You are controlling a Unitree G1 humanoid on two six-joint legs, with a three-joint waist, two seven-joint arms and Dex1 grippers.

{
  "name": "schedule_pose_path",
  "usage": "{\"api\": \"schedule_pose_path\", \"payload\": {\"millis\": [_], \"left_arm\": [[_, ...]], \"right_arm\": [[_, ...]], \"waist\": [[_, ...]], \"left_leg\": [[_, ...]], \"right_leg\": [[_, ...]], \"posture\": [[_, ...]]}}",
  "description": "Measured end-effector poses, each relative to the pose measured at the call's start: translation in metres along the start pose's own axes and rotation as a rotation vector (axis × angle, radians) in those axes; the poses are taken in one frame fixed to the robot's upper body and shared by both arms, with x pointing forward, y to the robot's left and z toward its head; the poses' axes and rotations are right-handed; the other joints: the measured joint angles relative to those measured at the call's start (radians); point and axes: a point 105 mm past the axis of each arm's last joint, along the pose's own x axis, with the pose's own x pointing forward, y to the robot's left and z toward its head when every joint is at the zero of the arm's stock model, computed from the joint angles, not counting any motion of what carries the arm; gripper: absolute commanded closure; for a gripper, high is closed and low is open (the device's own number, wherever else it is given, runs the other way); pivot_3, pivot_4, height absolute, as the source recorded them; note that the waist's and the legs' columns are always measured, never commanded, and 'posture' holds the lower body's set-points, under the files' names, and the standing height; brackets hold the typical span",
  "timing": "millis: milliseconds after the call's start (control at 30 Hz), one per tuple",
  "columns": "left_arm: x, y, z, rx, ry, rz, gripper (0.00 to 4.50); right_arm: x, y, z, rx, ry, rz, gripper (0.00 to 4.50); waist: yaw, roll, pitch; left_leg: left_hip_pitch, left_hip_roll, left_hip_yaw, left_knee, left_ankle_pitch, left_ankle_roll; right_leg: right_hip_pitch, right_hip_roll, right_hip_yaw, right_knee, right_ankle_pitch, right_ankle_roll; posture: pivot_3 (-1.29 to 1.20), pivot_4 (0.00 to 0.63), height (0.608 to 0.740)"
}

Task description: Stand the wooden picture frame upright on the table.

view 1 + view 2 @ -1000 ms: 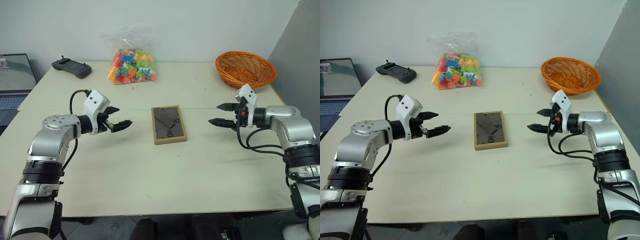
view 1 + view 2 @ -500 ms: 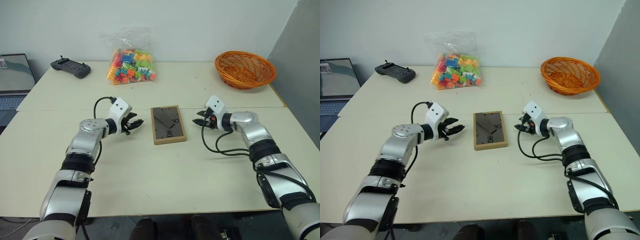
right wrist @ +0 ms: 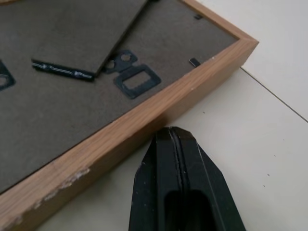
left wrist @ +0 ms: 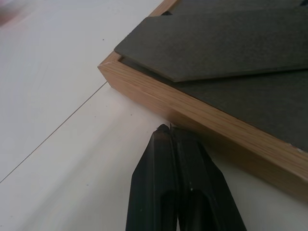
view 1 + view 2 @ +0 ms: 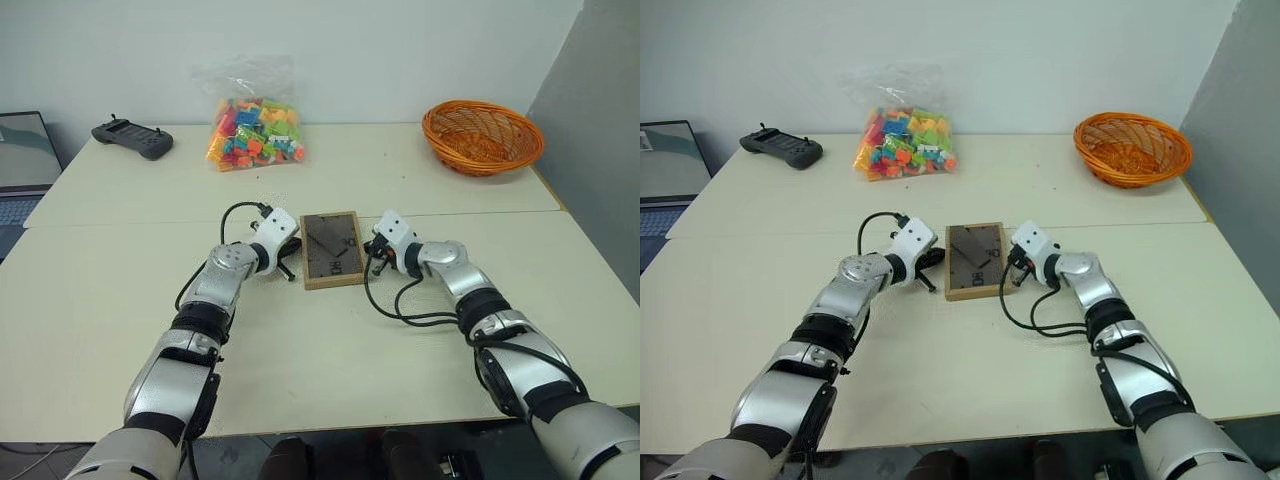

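Note:
The wooden picture frame (image 5: 331, 248) lies flat at the middle of the table (image 5: 400, 360), with its dark back panel and folded stand facing up. My left gripper (image 5: 289, 260) is at the frame's left side. It is shut, and in the left wrist view its fingertips (image 4: 168, 129) press together right against the light-wood edge (image 4: 192, 108). My right gripper (image 5: 375, 253) is at the frame's right side, also shut. Its closed fingertips (image 3: 171, 131) sit just short of the wooden edge (image 3: 144, 120). Neither gripper holds anything.
A bag of coloured blocks (image 5: 252, 135) and a black controller (image 5: 131, 137) lie at the back left. An orange wicker basket (image 5: 482, 135) stands at the back right. A laptop (image 5: 20, 160) sits beyond the table's left edge. A seam (image 5: 150, 225) crosses the tabletop.
Both arms swung inward and down from the table's sides to the frame's left and right edges. Both grippers went from open to shut.

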Motion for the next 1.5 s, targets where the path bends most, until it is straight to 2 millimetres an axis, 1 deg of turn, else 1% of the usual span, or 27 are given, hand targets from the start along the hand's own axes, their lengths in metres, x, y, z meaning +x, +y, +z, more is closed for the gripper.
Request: {"api": "schedule_pose_path", "payload": {"millis": [133,233,333,467,500,567,600,700,733,800,867,900,933,967,1033,1067,1133,1200,1267,1300,1400,1500], "left_arm": [[-0.01,-0.006,-0.001,0.036,0.015,-0.029,4.47],[-0.024,-0.011,-0.005,0.066,0.033,-0.055,4.47],[-0.037,-0.02,-0.008,0.084,0.055,-0.086,4.47],[-0.057,-0.034,-0.012,0.103,0.09,-0.136,4.47],[-0.064,-0.038,-0.013,0.107,0.107,-0.16,4.47],[-0.074,-0.042,-0.014,0.115,0.127,-0.189,4.47],[-0.079,-0.044,-0.015,0.115,0.138,-0.21,4.47],[-0.089,-0.048,-0.021,0.067,0.167,-0.26,4.47],[-0.096,-0.046,-0.027,0.048,0.192,-0.278,4.47],[-0.106,-0.035,-0.032,0.028,0.216,-0.27,4.47],[-0.121,-0.022,-0.039,-0.016,0.247,-0.263,4.09],[-0.128,-0.016,-0.042,-0.057,0.255,-0.263,3.98],[-0.132,-0.014,-0.043,-0.101,0.255,-0.271,3.71],[-0.136,-0.012,-0.044,-0.14,0.253,-0.275,3.54],[-0.142,-0.016,-0.04,-0.315,0.213,-0.344,3.17],[-0.142,-0.017,-0.036,-0.428,0.188,-0.376,2.95],[-0.142,-0.013,-0.025,-0.626,0.132,-0.416,2.55],[-0.143,-0.011,-0.019,-0.775,0.107,-0.451,2.19],[-0.144,-0.014,-0.018,-0.915,0.104,-0.493,1.8],[-0.144,-0.017,-0.019,-0.962,0.112,-0.512,1.53],[-0.145,-0.024,-0.023,-1.074,0.135,-0.557,0.92],[-0.14,-0.033,-0.027,-1.115,0.155,-0.591,0.25]], "right_arm": [[-0.001,0.004,0.002,-0.013,-0.016,0.022,4.5],[-0.007,0.015,0.001,-0.041,-0.033,0.082,4.5],[-0.016,0.029,-0.001,-0.073,-0.026,0.153,4.5],[-0.034,0.053,-0.003,-0.166,0.006,0.28,4.5],[-0.038,0.061,-0.004,-0.187,0.018,0.319,4.5],[-0.04,0.066,-0.003,-0.19,0.024,0.339,4.5],[-0.042,0.067,-0.003,-0.2,0.029,0.344,4.5],[-0.047,0.059,-0.006,-0.214,0.048,0.32,4.5],[-0.048,0.055,-0.007,-0.227,0.056,0.305,4.5],[-0.053,0.043,-0.012,-0.228,0.074,0.266,4.5],[-0.059,0.032,-0.013,-0.219,0.08,0.225,4.5],[-0.062,0.027,-0.013,-0.205,0.081,0.205,4.5],[-0.065,0.023,-0.014,-0.191,0.078,0.192,4.5],[-0.066,0.021,-0.014,-0.182,0.077,0.184,4.5],[-0.071,0.024,-0.015,-0.169,0.078,0.195,4.5],[-0.074,0.025,-0.019,-0.164,0.09,0.196,4.5],[-0.075,0.029,-0.023,-0.15,0.104,0.2,4.5],[-0.077,0.031,-0.023,-0.144,0.11,0.202,4.5],[-0.076,0.032,-0.021,-0.132,0.114,0.195,4.5],[-0.076,0.032,-0.02,-0.128,0.114,0.192,4.5],[-0.074,0.034,-0.018,-0.115,0.115,0.184,4.5],[-0.068,0.043,-0.011,-0.103,0.093,0.205,4.5]], "waist": [[0.0,0.0,0.0],[-0.001,0.0,0.0],[0.0,0.0,0.0],[0.002,0.0,0.0],[0.002,0.0,0.0],[0.002,0.0,0.0],[0.002,0.0,0.0],[0.004,0.0,0.0],[0.003,0.0,0.0],[0.005,0.0,0.0],[0.003,0.0,0.0],[0.003,0.0,0.0],[0.004,0.0,0.0],[0.004,0.0,0.0],[0.006,0.0,0.0],[0.008,0.0,0.0],[0.008,-0.001,0.0],[0.003,-0.001,0.0],[0.0,-0.001,0.0],[0.0,-0.001,0.0],[-0.001,-0.001,0.0],[0.0,-0.001,0.0]], "left_leg": [[0.0,0.0,0.0,0.0,0.0,0.0],[-0.001,0.0,0.0,0.0,0.0,0.0],[-0.001,0.0,0.0,0.0,0.0,0.0],[-0.002,-0.001,-0.001,0.0,-0.002,0.003],[-0.001,-0.001,0.0,0.0,-0.002,0.004],[-0.001,0.0,-0.001,0.0,-0.003,0.004],[-0.001,0.0,-0.001,0.0,-0.003,0.005],[-0.001,-0.001,-0.001,0.0,-0.003,0.005],[-0.001,0.0,-0.001,0.0,-0.003,0.005],[-0.001,-0.001,-0.001,0.0,-0.003,0.005],[-0.001,0.0,-0.001,0.0,-0.003,0.005],[-0.001,0.0,-0.001,0.0,-0.003,0.005],[-0.001,0.0,-0.001,0.0,-0.003,0.005],[-0.001,0.0,-0.001,0.0,-0.003,0.005],[-0.001,0.0,-0.002,0.0,-0.003,0.005],[-0.001,-0.001,-0.003,0.0,-0.003,0.005],[-0.001,-0.001,-0.004,0.001,-0.003,0.005],[0.0,-0.001,-0.003,0.001,-0.003,0.005],[0.0,0.0,-0.004,0.001,-0.003,0.005],[0.0,0.0,-0.004,0.001,-0.003,0.005],[0.0,0.0,-0.004,0.0,-0.002,0.004],[0.0,0.0,-0.004,0.0,-0.002,0.003]], "right_leg": [[-0.001,0.0,0.0,0.0,0.0,0.0],[-0.002,0.0,0.001,0.001,0.0,0.0],[-0.003,0.0,0.001,0.002,0.0,0.0],[-0.004,0.0,0.002,0.004,0.0,0.0],[-0.004,0.0,0.002,0.005,0.0,0.0],[-0.005,0.001,0.002,0.006,0.0,0.0],[-0.005,0.001,0.001,0.006,0.0,0.0],[-0.004,0.001,0.001,0.006,0.0,0.0],[-0.004,0.001,0.001,0.006,0.0,0.0],[-0.004,0.001,0.001,0.006,0.0,0.0],[-0.004,0.001,0.001,0.005,0.0,0.0],[-0.004,0.001,0.001,0.005,0.0,0.0],[-0.004,0.001,0.0,0.005,0.0,0.0],[-0.004,0.001,0.0,0.005,0.0,0.0],[-0.003,0.001,-0.001,0.004,0.0,0.0],[-0.002,0.001,-0.001,0.004,0.0,0.0],[-0.002,0.001,-0.002,0.005,-0.001,0.0],[-0.001,0.001,-0.001,0.005,-0.001,0.0],[-0.002,0.002,-0.001,0.005,-0.001,0.0],[-0.002,0.002,-0.001,0.005,-0.001,0.0],[-0.003,0.002,-0.001,0.006,-0.001,0.0],[-0.002,0.002,0.0,0.006,-0.001,-0.001]], "posture": [[0.0,0.15,0.74],[0.0,0.15,0.74],[0.0,0.15,0.74],[0.0,0.15,0.74],[0.0,0.15,0.74],[0.0,0.15,0.74],[0.0,0.15,0.74],[0.0,0.15,0.74],[0.0,0.15,0.74],[0.0,0.15,0.74],[0.0,0.15,0.74],[0.0,0.15,0.74],[0.0,0.15,0.74],[0.0,0.15,0.74],[0.0,0.15,0.74],[0.0,0.15,0.74],[0.0,0.15,0.74],[0.0,0.15,0.74],[0.0,0.15,0.74],[0.0,0.15,0.74],[0.0,0.15,0.74],[0.0,0.15,0.74]]}}
